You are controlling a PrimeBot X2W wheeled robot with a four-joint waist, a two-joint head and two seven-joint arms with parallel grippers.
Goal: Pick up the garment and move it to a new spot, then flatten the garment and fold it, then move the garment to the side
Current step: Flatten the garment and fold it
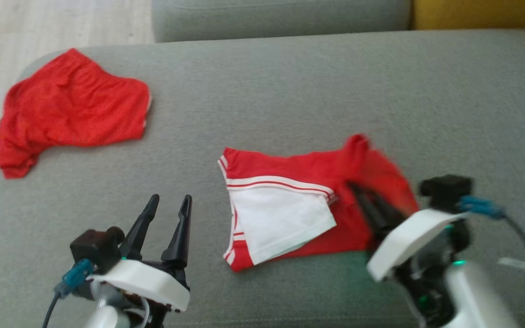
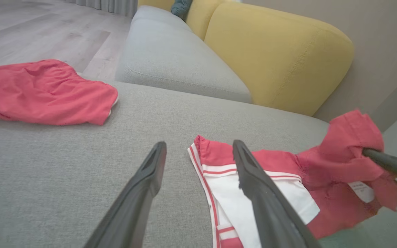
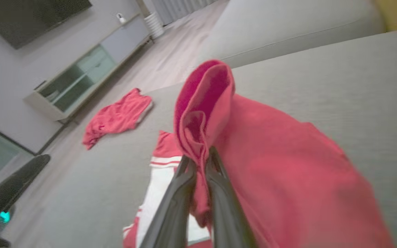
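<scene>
Pinching with right pincer [image 3: 198, 156], nearly closed, a lifted fold of the red-and-white garment [image 1: 285, 218].
Holding left pincer [image 1: 171, 200] wide and empty alongside; lying otherwise near sofa seat's [image 1: 290, 91] front edge.

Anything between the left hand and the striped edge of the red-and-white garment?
Nothing visible. Only bare grey cushion separates the open left hand from the red-and-white garment's striped edge. The other red garment lies well off that line, and the right hand is shut on the garment's raised red fold.
</scene>
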